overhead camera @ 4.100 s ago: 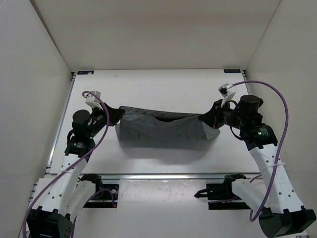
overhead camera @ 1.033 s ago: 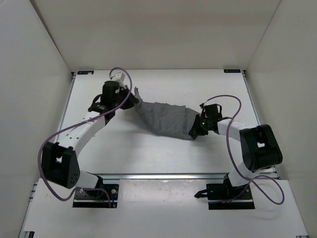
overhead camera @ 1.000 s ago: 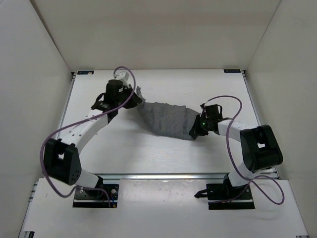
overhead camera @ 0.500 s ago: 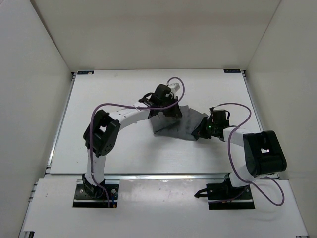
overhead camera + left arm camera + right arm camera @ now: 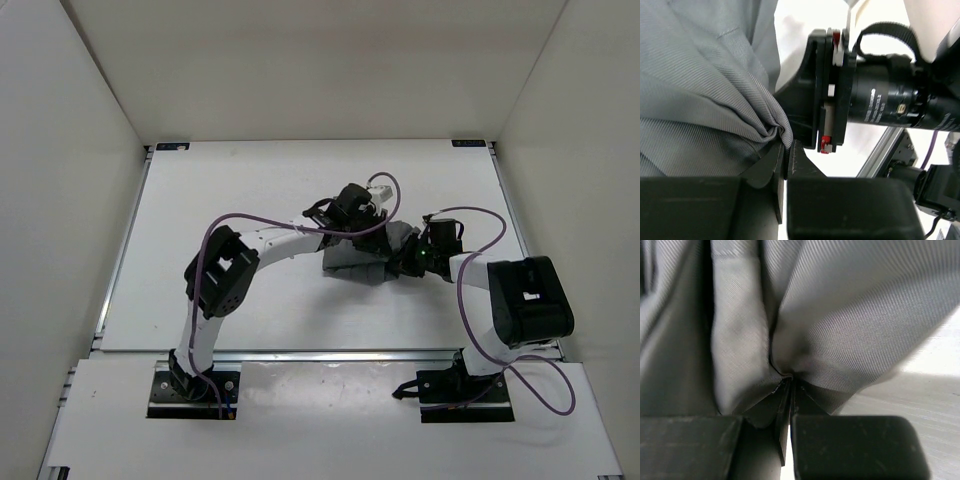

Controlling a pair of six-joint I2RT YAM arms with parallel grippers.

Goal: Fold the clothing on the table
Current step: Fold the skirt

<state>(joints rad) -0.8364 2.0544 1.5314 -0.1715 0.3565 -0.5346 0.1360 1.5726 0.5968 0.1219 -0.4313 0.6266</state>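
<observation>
The clothing [image 5: 352,264] is a dark grey cloth, doubled over into a short bundle right of the middle of the table [image 5: 250,180]. My left arm reaches across it. Its left gripper [image 5: 388,236] is shut on a bunched edge of the clothing [image 5: 700,90], pinched at the fingertips [image 5: 786,146], close beside the right arm's wrist [image 5: 880,100]. My right gripper [image 5: 403,264] sits low at the bundle's right end. It is shut on a gathered fold of the clothing [image 5: 840,305] at its tips [image 5: 790,381]. The two grippers almost meet.
White panel walls stand at the back and on both sides. A silver rail [image 5: 330,352] runs along the near edge, with the arm bases [image 5: 195,392] in front of it. Purple cables [image 5: 470,212] loop above both arms.
My left gripper has carried its end of the clothing from the far left across to the right gripper, doubling the cloth into a much shorter bundle. The right gripper has come down to the table and moved a little sideways.
</observation>
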